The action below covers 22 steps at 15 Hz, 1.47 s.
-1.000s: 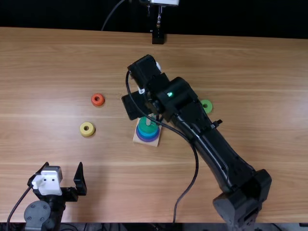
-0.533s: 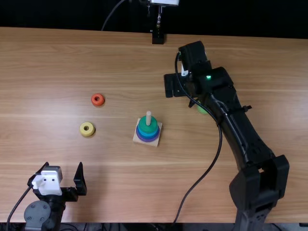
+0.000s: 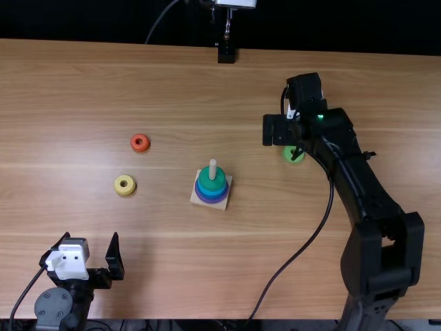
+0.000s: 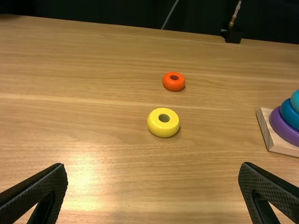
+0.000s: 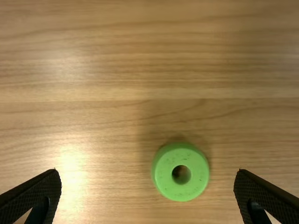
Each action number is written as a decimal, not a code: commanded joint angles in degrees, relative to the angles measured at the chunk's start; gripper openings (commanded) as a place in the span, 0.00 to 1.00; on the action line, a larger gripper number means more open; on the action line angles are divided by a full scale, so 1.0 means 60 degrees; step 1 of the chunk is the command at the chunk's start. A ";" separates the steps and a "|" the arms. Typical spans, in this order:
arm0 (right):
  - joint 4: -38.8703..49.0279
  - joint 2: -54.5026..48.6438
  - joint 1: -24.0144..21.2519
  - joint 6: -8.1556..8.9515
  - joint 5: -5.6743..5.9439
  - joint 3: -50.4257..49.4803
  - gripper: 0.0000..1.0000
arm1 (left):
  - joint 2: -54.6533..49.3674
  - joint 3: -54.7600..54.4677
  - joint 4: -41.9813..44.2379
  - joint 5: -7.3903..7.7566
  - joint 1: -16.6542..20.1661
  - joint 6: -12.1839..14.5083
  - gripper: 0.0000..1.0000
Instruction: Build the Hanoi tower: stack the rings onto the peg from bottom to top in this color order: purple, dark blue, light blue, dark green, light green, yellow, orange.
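Note:
Left gripper (image 3: 91, 238) is open and empty at the near left; in the left wrist view, left gripper (image 4: 153, 168) has its fingers wide apart. Right gripper (image 3: 278, 129) hangs over the table beside the light green ring (image 3: 293, 154), partly covering it. In the right wrist view, right gripper (image 5: 147, 175) is open, the light green ring (image 5: 181, 172) flat on the table beyond its fingers, off-centre between them. The peg (image 3: 213, 169) carries purple, blue shades and dark green on top (image 3: 211, 181). Yellow ring (image 3: 125, 185) and orange ring (image 3: 140, 143) lie left of it.
The peg's square wooden base (image 3: 224, 201) rests mid-table between the two arms. A black mount (image 3: 226, 52) stands at the table's far edge. A cable loops beside the right arm, over the near part of the table.
The right gripper has moved away from above the peg, to the right, and then slightly nearer, by the light green ring. The left arm and the rings have stayed put.

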 commanded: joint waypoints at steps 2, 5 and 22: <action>0.0002 -0.0077 -0.0068 0.0061 0.0089 -0.0271 1.00 | -0.0115 -0.1062 -0.0739 0.0090 -0.0034 0.0018 1.00; -0.0138 0.0406 -0.0068 0.0044 0.0107 -0.0315 1.00 | -0.0115 -0.1062 -0.0721 0.0090 -0.0034 0.0036 1.00; -0.0173 0.1358 -0.0640 0.0061 0.0107 -0.0520 1.00 | -0.0115 -0.1062 -0.0721 0.0090 -0.0034 0.0036 1.00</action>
